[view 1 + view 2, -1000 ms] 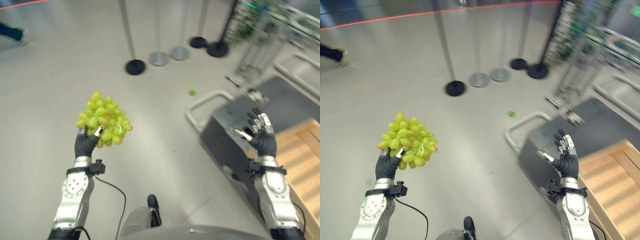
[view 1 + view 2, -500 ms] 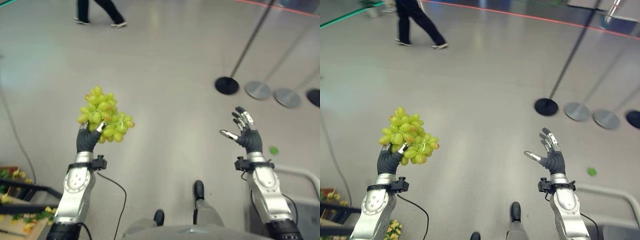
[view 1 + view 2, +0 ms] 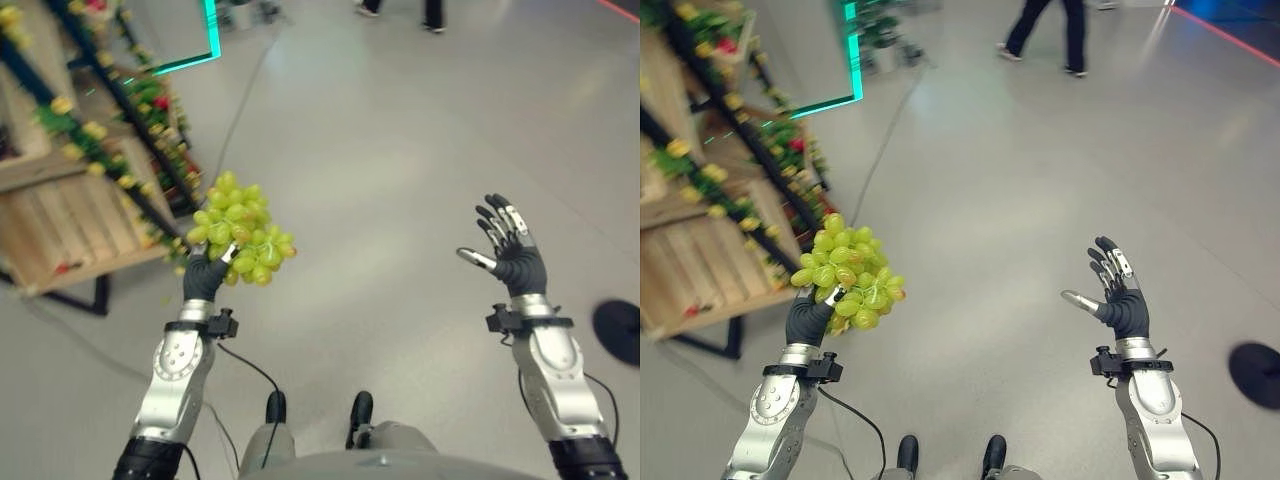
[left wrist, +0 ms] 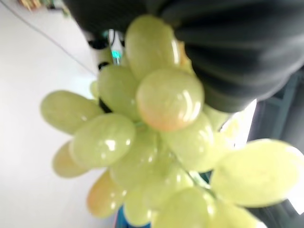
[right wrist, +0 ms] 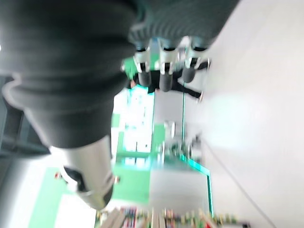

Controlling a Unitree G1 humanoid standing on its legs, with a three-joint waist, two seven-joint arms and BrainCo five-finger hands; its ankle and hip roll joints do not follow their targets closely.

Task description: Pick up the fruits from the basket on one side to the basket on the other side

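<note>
While left hand (image 3: 204,278) clasps grape bunch (image 3: 240,241) — soft, loose-berried — support from beneath; right hand (image 3: 512,256) spread, empty.

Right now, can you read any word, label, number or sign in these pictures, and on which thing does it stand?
There is no text that can be read.
Bunch of green grapes held up in the left hand: no label or sticker.
Right hand, open and holding nothing: no marking.
Wooden shelf with flowers: no sign or price tag can be made out.
</note>
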